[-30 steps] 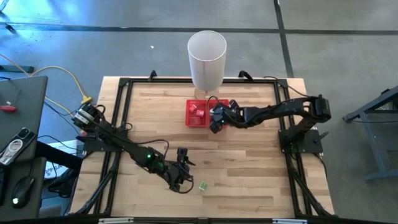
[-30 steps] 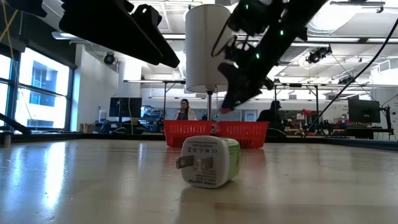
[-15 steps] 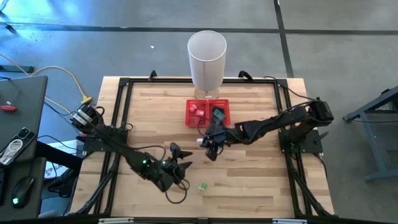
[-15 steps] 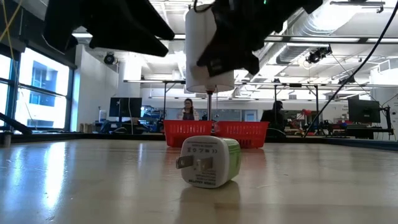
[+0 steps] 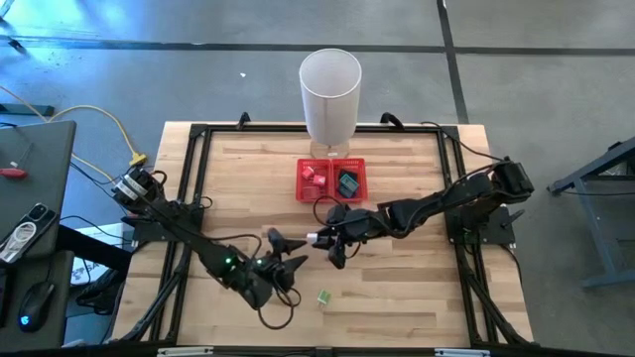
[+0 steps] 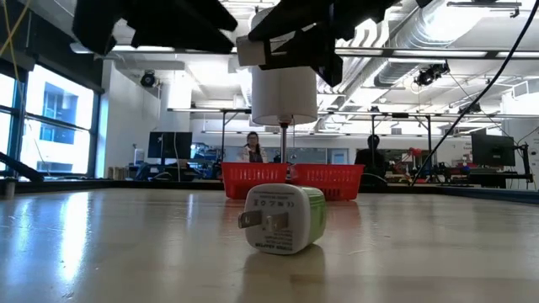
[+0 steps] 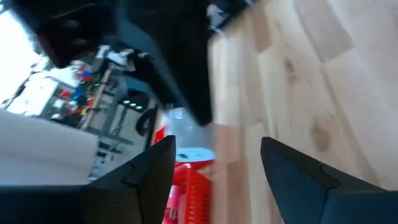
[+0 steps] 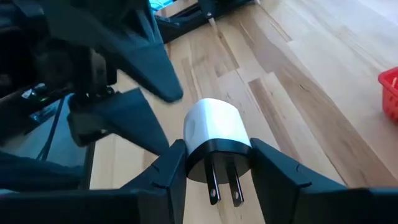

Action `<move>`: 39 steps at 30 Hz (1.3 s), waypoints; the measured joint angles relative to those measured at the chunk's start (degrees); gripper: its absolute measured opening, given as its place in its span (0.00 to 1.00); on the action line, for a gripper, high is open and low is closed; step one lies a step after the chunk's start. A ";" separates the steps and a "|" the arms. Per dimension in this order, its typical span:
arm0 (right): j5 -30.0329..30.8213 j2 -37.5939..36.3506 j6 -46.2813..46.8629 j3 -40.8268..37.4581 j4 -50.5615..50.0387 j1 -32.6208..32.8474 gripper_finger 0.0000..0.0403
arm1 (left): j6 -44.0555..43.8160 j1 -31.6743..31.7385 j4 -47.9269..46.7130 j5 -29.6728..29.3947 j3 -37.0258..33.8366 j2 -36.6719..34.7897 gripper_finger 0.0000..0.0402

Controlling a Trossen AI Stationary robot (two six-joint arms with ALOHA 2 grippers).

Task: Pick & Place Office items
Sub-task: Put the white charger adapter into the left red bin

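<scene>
Right hand [image 8: 212, 163] now off red mesh tray [image 5: 331, 179], clamping smooth white plug [image 8: 214, 130], left hand [image 5: 285, 249] open

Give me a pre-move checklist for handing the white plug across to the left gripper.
1. Right gripper shut on white plug: ok.
2. Left gripper open, nothing between its fingers: ok.
3. Left gripper facing the plug, apart from it: ok.
4. Plug prongs not bent: ok.
5. Green-white plug lying on the table, apart from both grippers: ok.
6. Red tray has room: ok.
</scene>
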 joint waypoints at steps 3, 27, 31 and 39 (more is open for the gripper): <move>-0.04 0.02 1.02 0.00 0.53 0.00 0.33 | 1.49 -0.20 1.83 -2.93 0.00 0.00 0.57; -2.06 0.04 0.82 0.00 2.57 0.59 0.33 | 3.63 4.43 5.11 5.69 0.00 0.02 0.57; -2.01 0.04 0.81 0.00 2.55 0.61 0.33 | 3.72 4.43 5.72 6.13 0.00 0.02 0.56; -2.95 0.06 0.81 0.00 2.51 0.59 0.33 | 3.75 4.43 6.13 6.11 0.00 0.02 0.48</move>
